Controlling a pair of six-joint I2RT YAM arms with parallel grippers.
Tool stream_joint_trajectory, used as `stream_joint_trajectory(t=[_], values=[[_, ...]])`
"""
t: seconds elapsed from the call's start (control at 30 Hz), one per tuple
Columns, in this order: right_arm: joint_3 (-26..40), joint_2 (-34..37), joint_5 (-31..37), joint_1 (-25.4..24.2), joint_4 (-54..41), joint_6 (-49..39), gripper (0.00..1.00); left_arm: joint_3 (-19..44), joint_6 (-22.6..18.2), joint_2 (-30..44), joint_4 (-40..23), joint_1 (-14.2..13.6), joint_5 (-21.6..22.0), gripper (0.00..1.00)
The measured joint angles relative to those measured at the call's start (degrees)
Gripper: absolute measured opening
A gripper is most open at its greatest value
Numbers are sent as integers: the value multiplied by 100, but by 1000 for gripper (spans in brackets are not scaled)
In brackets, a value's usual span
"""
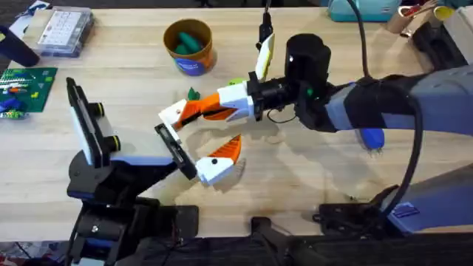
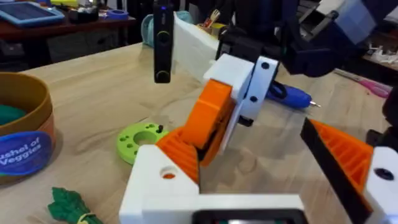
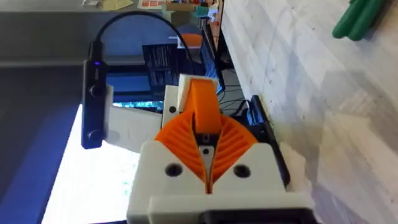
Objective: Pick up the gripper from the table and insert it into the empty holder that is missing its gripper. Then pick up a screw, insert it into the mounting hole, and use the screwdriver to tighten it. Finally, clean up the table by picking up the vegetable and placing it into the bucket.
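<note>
The right gripper (image 3: 205,134) has its orange ribbed pads pressed together on the loose gripper finger (image 3: 200,102), an orange-and-white piece that stands out beyond their tips. In the overhead view its white end sits just beside the bare black holder (image 1: 171,144) on the left gripper (image 1: 198,148). I cannot tell whether it has seated. The left gripper's one fitted finger (image 2: 348,155) stands well apart from that black holder, so its jaws are spread and hold nothing. I judge the first step to be in hand: the piece is lifted off the table (image 1: 310,185) and brought to the holder, but the insertion is not clearly done. The screw and tightening are left. The blue screwdriver (image 1: 372,138) lies untouched toward the table's right edge, under the right arm. The clear compartment box (image 1: 65,29) sits at the far left corner. The leafy green vegetable (image 1: 194,94) lies on the table near the middle, not yet in the yellow-orange bucket (image 1: 188,59) near the far edge, which already holds something green.
</note>
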State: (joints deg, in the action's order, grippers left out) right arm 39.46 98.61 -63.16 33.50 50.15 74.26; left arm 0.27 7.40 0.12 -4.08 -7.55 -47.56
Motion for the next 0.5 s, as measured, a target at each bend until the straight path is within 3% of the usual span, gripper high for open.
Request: stream_joint_trajectory(t=[0.37,0.5], values=[[0,-2,230,85,15,37,9,0,20,30,2,15,126,987],[0,-2,234,89,0,69,122,0,18,30,4,15,130,986]])
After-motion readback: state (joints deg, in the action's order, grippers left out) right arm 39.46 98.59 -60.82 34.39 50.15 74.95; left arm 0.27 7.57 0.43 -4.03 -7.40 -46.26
